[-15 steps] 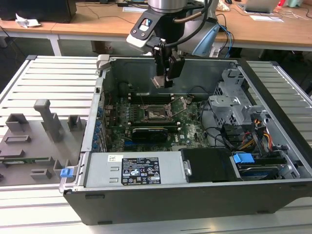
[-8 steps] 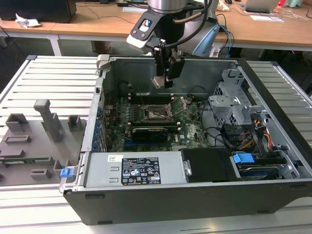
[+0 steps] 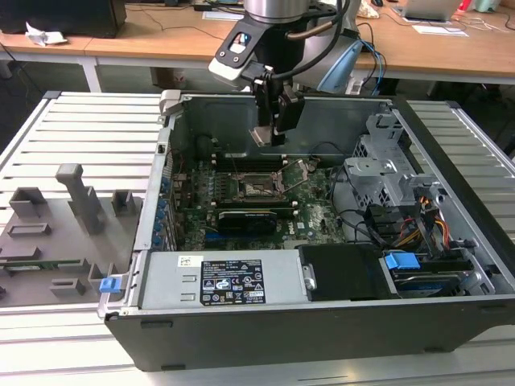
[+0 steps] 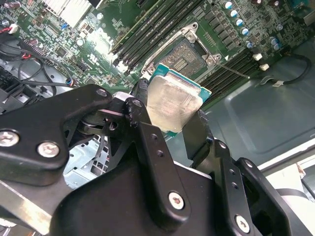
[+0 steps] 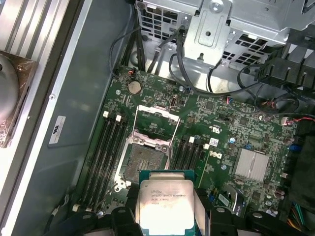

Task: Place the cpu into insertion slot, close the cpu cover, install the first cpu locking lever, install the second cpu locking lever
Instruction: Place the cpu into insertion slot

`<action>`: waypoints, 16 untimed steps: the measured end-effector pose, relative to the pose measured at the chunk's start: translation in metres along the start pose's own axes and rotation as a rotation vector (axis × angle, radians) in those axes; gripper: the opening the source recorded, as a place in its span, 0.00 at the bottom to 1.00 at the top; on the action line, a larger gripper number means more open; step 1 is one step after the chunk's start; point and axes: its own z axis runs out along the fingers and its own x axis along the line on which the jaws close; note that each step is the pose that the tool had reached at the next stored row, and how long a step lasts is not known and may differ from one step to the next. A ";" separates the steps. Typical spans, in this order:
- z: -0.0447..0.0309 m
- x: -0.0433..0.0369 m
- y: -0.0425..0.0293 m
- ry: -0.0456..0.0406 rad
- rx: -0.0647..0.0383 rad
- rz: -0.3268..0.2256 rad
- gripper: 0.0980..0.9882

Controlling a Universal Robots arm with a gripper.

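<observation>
Cpu (image 4: pixel 172 105) first: your gripper (image 4: pixel 170 115) has it pinched by two opposite edges, silvery top facing both wrist cameras.

In the exterior view you see the open computer case (image 3: pixel 265 318) lying on its side on a slatted metal table (image 3: pixel 80 121). The green motherboard (image 3: pixel 314 213) lies flat on the floor of the case, and a long black card (image 3: pixel 249 217) covers part of it. The gripper hangs above the board near the case's back wall, clear of everything. From there its body hides most of the cpu, so you cannot judge tilt.

In the first wrist view the socket (image 5: pixel 145 164) is bare, with its contacts showing. The cover (image 5: pixel 156 110) is swung up and away from it. The cpu overlaps the socket's near edge there and its own near edge is cut off by the picture. It does not sit squarely over the socket.

In the second wrist view one thin lever (image 4: pixel 235 70) stands out to the side of the socket.
</observation>
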 end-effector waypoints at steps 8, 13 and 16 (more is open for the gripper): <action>0.0026 0.0000 -0.0002 0.0000 0.000 0.000 0.48; 0.0040 0.0000 -0.0003 0.0000 0.000 0.000 0.48; 0.0047 0.0000 -0.0004 0.0000 0.000 0.000 0.48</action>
